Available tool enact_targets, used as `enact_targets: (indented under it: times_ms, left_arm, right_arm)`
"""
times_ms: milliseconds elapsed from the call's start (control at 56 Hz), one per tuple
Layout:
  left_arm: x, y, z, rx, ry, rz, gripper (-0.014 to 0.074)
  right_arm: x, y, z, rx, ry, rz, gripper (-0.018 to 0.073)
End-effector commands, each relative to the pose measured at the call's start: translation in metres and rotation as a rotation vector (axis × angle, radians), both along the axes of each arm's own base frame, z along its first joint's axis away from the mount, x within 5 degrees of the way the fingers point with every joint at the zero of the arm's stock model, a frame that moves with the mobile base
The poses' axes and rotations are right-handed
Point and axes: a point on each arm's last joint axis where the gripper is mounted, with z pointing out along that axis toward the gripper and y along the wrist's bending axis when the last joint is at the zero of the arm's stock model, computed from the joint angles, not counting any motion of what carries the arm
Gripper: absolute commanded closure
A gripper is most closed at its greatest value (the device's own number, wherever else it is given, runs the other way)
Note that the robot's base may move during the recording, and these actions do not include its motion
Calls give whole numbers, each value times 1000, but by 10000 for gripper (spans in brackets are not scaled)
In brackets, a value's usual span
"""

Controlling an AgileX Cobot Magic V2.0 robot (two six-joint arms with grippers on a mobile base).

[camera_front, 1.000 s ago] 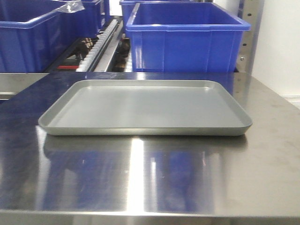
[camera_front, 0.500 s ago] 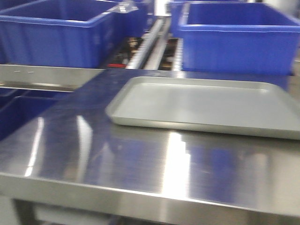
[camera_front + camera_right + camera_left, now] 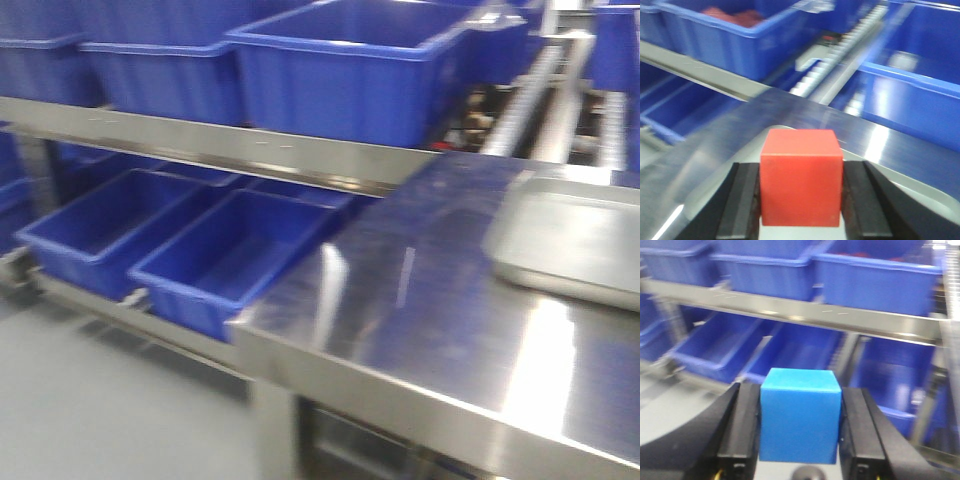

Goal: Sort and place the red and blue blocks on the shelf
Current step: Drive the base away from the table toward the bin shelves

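Left wrist view: the left fingers point(image 3: 746, 430) are gripping the blue block point(image 3: 800, 420), with one black pad pressing its side at 9 o'clock and the other at 3 o'clock. Beyond the block, toward 12 o'clock, a steel ledge of the shelf point(image 3: 805, 310) is running across the frame. Blue crates point(image 3: 875, 280) are sitting above and below it. Motion blur is softening the background.

Right wrist view: the right fingers point(image 3: 742, 200) are holding the red block point(image 3: 801, 175) the same way, closed on its two sides. The steel desk point(image 3: 805, 112) is showing beyond it at 12 o'clock. At 11 o'clock a crate is holding red contents point(image 3: 735, 17), too blurred to identify.

Front view: the grey tray point(image 3: 570, 240) is lying on the desk at 3 o'clock. The shelf ledge is crossing from 9 toward 1 o'clock.
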Motion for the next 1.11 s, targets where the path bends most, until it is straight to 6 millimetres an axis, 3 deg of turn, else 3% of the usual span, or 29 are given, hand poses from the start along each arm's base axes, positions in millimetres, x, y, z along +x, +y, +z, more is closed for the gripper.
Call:
enact_targets:
  times_ms: [0,1089]
  left_arm:
    - [0,0,18,-22,-118,-3,341]
    - [0,0,18,-22,-118,-3,341]
  right_arm:
    - [0,-1,18,-2,-113,-8,176]
    - [0,-1,18,-2,-113,-8,176]
